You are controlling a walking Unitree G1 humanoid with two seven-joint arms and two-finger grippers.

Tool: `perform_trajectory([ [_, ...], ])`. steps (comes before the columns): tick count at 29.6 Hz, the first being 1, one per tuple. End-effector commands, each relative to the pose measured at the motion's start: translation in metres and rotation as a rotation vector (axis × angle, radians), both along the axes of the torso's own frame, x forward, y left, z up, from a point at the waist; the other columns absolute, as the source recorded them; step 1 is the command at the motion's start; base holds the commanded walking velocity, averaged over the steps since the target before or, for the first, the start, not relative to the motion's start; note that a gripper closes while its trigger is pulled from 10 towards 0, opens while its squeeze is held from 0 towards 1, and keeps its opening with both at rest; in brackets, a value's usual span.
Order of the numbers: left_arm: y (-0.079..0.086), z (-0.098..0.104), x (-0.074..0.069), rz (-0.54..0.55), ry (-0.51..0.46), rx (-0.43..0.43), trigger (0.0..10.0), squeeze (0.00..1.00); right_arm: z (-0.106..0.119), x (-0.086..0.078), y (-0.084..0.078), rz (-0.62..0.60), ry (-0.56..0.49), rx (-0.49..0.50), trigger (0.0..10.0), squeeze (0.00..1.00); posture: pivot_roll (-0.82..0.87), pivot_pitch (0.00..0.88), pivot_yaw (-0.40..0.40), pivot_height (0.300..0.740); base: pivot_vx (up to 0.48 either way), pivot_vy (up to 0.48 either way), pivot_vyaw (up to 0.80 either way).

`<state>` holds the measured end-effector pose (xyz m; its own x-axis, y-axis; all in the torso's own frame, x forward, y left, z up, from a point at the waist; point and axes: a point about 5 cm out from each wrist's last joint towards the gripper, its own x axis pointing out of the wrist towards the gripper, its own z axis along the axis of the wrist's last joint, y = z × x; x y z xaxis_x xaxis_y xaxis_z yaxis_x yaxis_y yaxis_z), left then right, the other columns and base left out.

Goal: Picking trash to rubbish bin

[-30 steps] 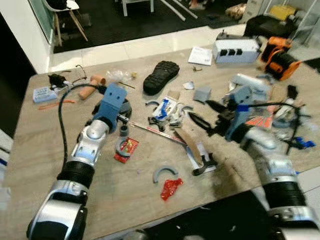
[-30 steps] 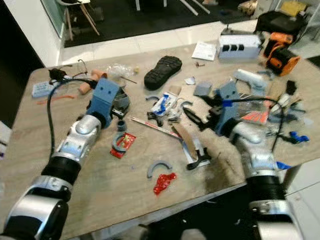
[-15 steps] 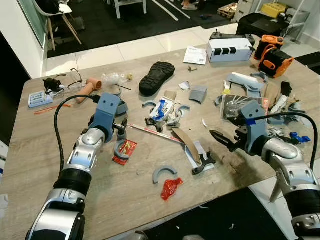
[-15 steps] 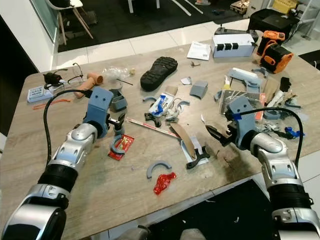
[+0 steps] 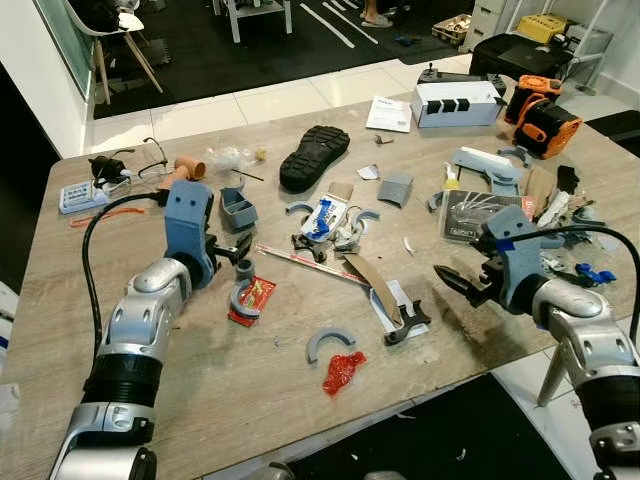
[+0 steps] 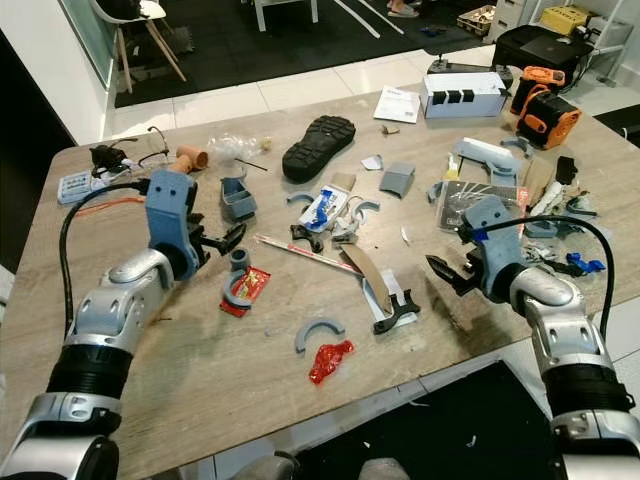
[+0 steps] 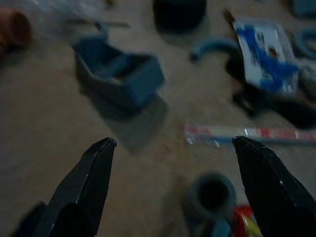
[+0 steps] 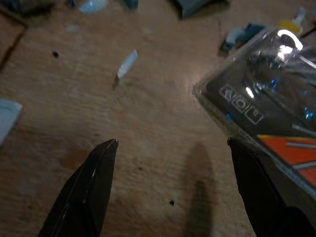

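Trash litters the wooden table (image 5: 200, 400): a red wrapper (image 5: 252, 300), a crumpled red scrap (image 5: 342, 372), a blue-and-white wrapper (image 5: 328, 215), a brown cardboard strip (image 5: 375, 283) and a black shoe sole (image 5: 314, 156). My left gripper (image 5: 236, 250) hovers open and empty just left of a grey tube fitting (image 7: 212, 193), with a grey-blue box (image 7: 121, 74) beyond it. My right gripper (image 5: 450, 283) is open over bare wood at the right, holding nothing. A clear blister pack (image 8: 256, 94) lies just ahead of it.
A white box (image 5: 455, 102) and an orange tool (image 5: 545, 122) stand at the far right. Grey half rings (image 5: 330, 343), a black clamp (image 5: 408, 325) and glasses (image 5: 150, 155) lie about. The table's near edge (image 5: 420, 395) drops to dark floor.
My left gripper has shifted slightly to the left, still near the red wrapper and tube fitting. My right gripper pulled out of the middle clutter to the table's right part.
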<state>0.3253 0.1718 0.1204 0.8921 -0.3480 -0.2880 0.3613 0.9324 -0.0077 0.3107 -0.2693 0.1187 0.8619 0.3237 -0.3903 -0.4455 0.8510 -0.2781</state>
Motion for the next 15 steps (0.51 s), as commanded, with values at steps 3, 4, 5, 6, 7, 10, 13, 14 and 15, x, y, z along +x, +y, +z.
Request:
perform_trajectory([
  [3, 0.000, -0.005, -0.006, -0.038, 0.036, 0.058, 10.0, 0.00, 0.004, -0.003, 0.010, 0.091, -0.009, 0.047, 10.0, 0.00, -0.08, 0.000, 0.037, 0.740, 0.000, 0.000, 0.00],
  [4, 0.000, -0.005, -0.006, -0.038, 0.036, 0.058, 10.0, 0.00, 0.004, -0.003, 0.010, 0.091, -0.009, 0.047, 10.0, 0.00, -0.08, 0.000, 0.037, 0.740, 0.000, 0.000, 0.00],
  [5, 0.000, -0.005, -0.007, -0.043, 0.039, 0.068, 10.0, 0.00, 0.006, -0.006, 0.016, 0.149, -0.005, 0.085, 10.0, 0.00, -0.08, 0.000, 0.037, 0.740, 0.000, 0.000, 0.00],
  [6, -0.001, -0.006, -0.007, -0.045, 0.040, 0.076, 10.0, 0.00, 0.007, -0.010, 0.021, 0.204, 0.003, 0.116, 10.0, 0.00, -0.08, 0.000, 0.037, 0.740, 0.000, 0.000, 0.00],
  [7, -0.001, -0.006, -0.008, -0.045, 0.043, 0.079, 10.0, 0.00, 0.008, -0.013, 0.025, 0.248, 0.013, 0.137, 10.0, 0.00, -0.08, 0.000, 0.037, 0.740, 0.000, 0.000, 0.00],
  [10, -0.002, -0.007, -0.009, -0.050, 0.048, 0.092, 10.0, 0.00, 0.008, -0.022, 0.032, 0.344, 0.045, 0.170, 10.0, 0.00, -0.08, 0.000, 0.038, 0.740, 0.000, 0.000, 0.00],
  [13, -0.002, -0.007, -0.009, -0.053, 0.050, 0.097, 10.0, 0.00, 0.008, -0.027, 0.034, 0.384, 0.067, 0.179, 10.0, 0.00, -0.08, 0.000, 0.038, 0.740, 0.000, 0.000, 0.00],
  [14, -0.003, -0.008, -0.009, -0.056, 0.052, 0.101, 10.0, 0.00, 0.007, -0.030, 0.035, 0.407, 0.089, 0.189, 10.0, 0.00, -0.08, 0.000, 0.038, 0.740, 0.000, 0.000, 0.00],
  [15, -0.003, -0.008, -0.009, -0.056, 0.052, 0.101, 10.0, 0.00, 0.007, -0.030, 0.035, 0.407, 0.089, 0.189, 10.0, 0.00, -0.08, 0.000, 0.038, 0.740, 0.000, 0.000, 0.00],
])
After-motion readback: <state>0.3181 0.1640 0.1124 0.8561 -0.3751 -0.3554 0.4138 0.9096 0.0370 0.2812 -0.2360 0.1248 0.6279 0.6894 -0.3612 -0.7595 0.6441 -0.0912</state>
